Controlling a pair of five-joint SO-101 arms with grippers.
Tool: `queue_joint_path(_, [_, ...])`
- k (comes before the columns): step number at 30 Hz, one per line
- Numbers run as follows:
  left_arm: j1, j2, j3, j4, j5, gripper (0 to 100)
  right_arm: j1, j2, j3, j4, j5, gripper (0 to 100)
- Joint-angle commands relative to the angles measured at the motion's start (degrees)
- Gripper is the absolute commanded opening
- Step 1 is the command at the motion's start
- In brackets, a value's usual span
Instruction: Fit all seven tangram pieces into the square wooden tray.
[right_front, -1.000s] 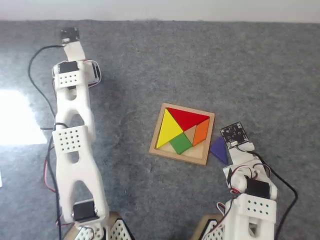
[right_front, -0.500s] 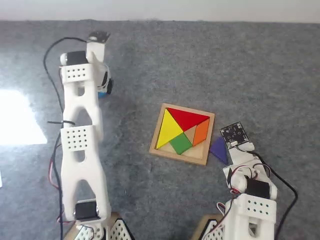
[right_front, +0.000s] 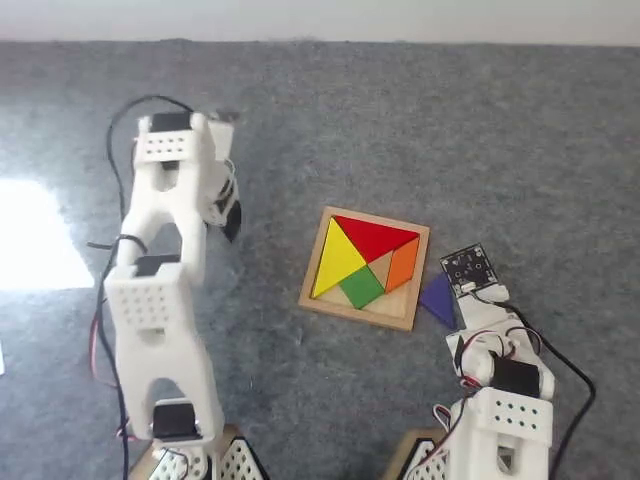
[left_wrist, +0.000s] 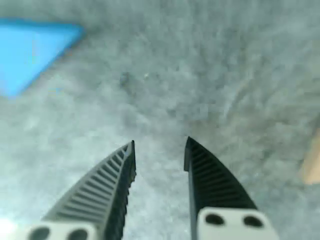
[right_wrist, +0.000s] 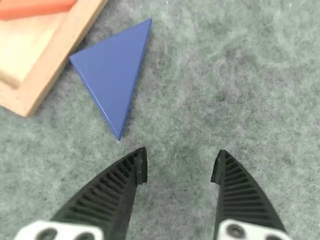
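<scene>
The square wooden tray (right_front: 318, 292) lies mid-table and holds red (right_front: 375, 236), yellow (right_front: 337, 259), green (right_front: 360, 286) and orange (right_front: 402, 265) pieces. A dark blue triangle (right_front: 437, 298) lies on the carpet against the tray's right side. In the right wrist view this triangle (right_wrist: 112, 75) is just ahead of my open, empty right gripper (right_wrist: 181, 160), beside the tray corner (right_wrist: 40, 75). Left of the tray, my left gripper (right_front: 230, 218) hangs over bare carpet. Its wrist view has it open (left_wrist: 160, 150) and empty, with a light blue triangle (left_wrist: 30, 50) farther off.
Grey carpet covers the whole table. The left arm (right_front: 160, 280) stretches up the left side and the right arm (right_front: 495, 375) sits at the lower right. A bright patch (right_front: 30, 240) of light lies at the left edge.
The left arm has swung from the far back-left toward the tray, leaving the light blue triangle behind its gripper. The right arm and the tray have not moved.
</scene>
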Motion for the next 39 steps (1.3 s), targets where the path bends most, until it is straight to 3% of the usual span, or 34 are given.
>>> queue_joint_path(1, [-0.9,-12.0,-3.6,-4.4,4.2,16,-0.3,0.2,-0.4,-0.4,0.3,21.6])
queue_joint_path(8, [-0.9,-5.7,-4.3,-22.6,6.5,16,-0.3,0.2,-0.4,-0.4,0.3,21.6])
queue_joint_path(14, [-4.0,6.1,-8.0,-28.6,6.3,16,-0.2,0.2,-0.4,-0.4,0.4,21.6])
queue_joint_path(21, [-11.2,17.7,-27.3,-19.3,6.3,16,-0.3,0.2,-0.4,-0.4,0.4,21.6])
queue_joint_path(25, [-11.3,24.1,-38.2,-8.1,6.0,16,-0.3,0.2,-0.4,-0.4,0.4,21.6])
queue_joint_path(29, [-8.8,29.8,-46.2,2.5,-0.7,16,-0.3,0.2,-0.4,-0.4,0.4,21.6])
queue_joint_path(35, [-8.8,27.9,-40.1,2.3,-1.4,16,-0.3,0.2,-0.4,-0.4,0.4,21.6])
queue_joint_path(39, [-8.8,21.4,-29.7,2.3,-1.4,16,-0.3,0.2,-0.4,-0.5,0.4,21.6])
